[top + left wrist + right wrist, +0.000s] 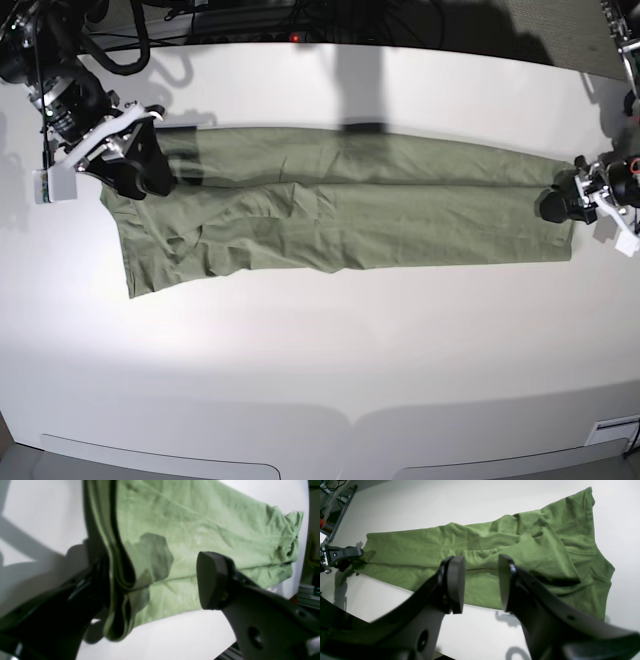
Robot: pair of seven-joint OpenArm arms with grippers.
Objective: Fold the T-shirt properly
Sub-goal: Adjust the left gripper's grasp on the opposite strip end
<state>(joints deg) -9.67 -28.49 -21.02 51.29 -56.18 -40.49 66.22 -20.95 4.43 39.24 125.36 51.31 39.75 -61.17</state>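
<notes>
The green T-shirt (340, 210) lies on the white table (320, 350) as a long, wrinkled strip running left to right. Its bunched sleeve end (570, 555) is at the left of the base view. My right gripper (150, 175) hovers over that end's upper corner; in its wrist view the gripper (481, 580) is open, with nothing between the fingers. My left gripper (555, 205) is at the strip's right end. In the left wrist view it (155, 575) is part open over the cloth (200, 530), and the layered edge (117, 585) runs beside one finger.
Cables and dark equipment (250, 15) line the table's back edge. A metal frame rail (307, 592) shows past the table's side edge. The other arm's fingers (342, 555) appear at the strip's far end in the right wrist view.
</notes>
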